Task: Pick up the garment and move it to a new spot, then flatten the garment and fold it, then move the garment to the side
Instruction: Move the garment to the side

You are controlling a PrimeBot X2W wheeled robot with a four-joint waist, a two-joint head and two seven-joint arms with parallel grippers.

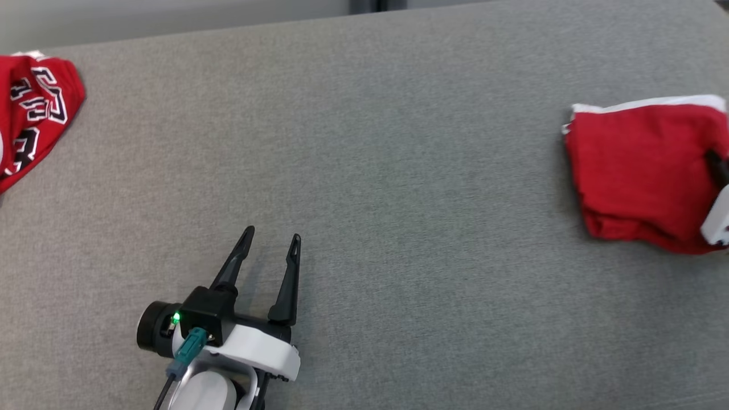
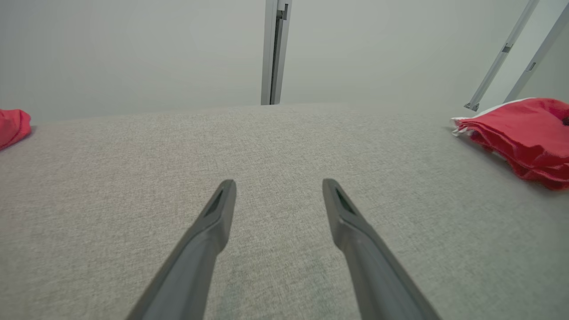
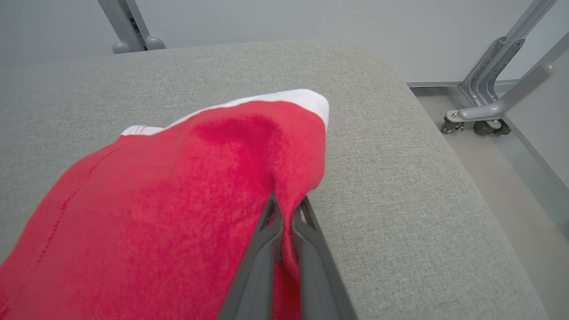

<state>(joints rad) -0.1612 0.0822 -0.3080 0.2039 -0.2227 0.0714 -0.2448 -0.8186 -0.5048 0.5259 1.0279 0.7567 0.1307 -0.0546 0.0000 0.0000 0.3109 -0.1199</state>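
Left gripper [image 1: 272, 236], fingers apart and empty, sits over the grey table [image 1: 398, 171], left part; right gripper [image 3: 287, 203] clamps the red garment [image 1: 632, 171] at the right edge.

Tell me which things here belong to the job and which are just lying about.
Job: red garment, pinched by the shut right gripper; open left gripper, holding nothing.
Lying about: lettered red jersey at far left; wheeled metal frame.

Grey woven fabric surface [image 1: 398, 171] filling the scene, red jersey with black-and-white lettering [image 1: 34, 119] at its far left edge, pale wall [image 2: 133, 53] beyond, upright metal post [image 2: 274, 49] at the far side, castered metal frame leg [image 3: 475, 111] on the pale floor [image 3: 511, 186] at right.
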